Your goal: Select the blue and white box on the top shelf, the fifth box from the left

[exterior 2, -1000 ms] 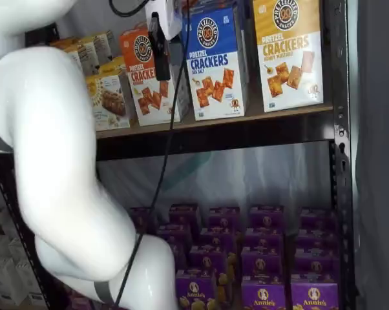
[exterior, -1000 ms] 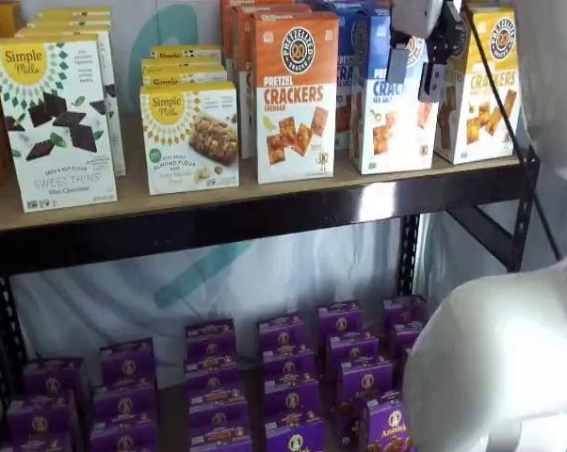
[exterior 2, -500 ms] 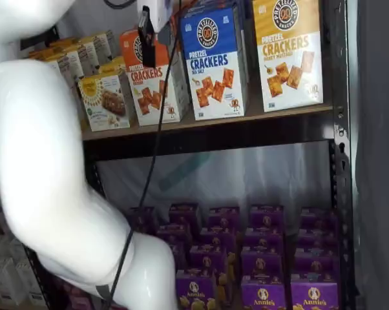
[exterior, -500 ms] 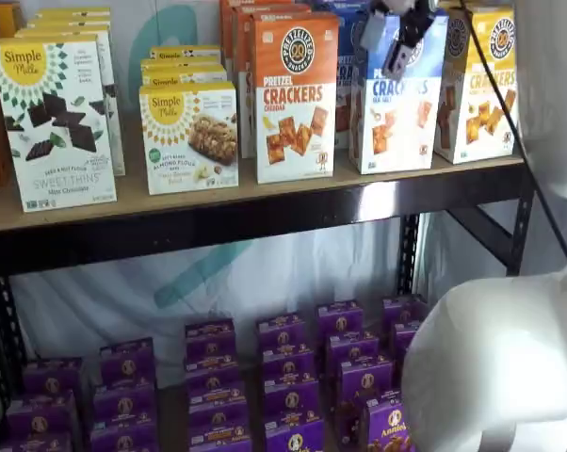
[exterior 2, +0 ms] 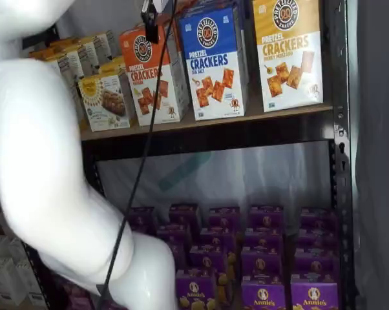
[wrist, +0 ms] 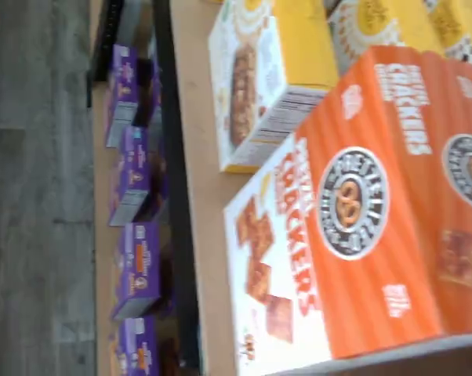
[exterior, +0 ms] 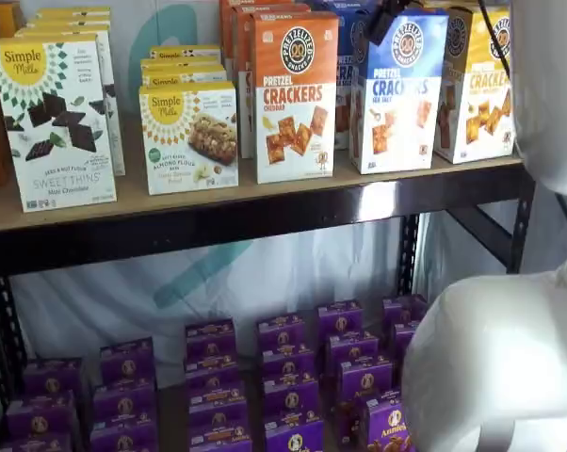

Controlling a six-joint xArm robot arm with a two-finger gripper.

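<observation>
A mock shop aisle — a metal-framed shelf (exterior: pixel 265 212) stocked with rows of cracker boxes (exterior: pixel 296 94), small purple boxes (exterior: pixel 283 377) below, a printed backdrop (exterior: pixel 265 273) behind.

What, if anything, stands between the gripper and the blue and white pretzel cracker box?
Nothing visible does. The gripper hangs at the top edge in front of the shelf, and the blue and white box stands unobstructed at the front of the top shelf, beside the orange Cheddar box.

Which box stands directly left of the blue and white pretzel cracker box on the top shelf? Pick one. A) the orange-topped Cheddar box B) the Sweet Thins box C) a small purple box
A: in both shelf views the orange-topped Cheddar box stands just left of the blue and white box on the top shelf.
</observation>
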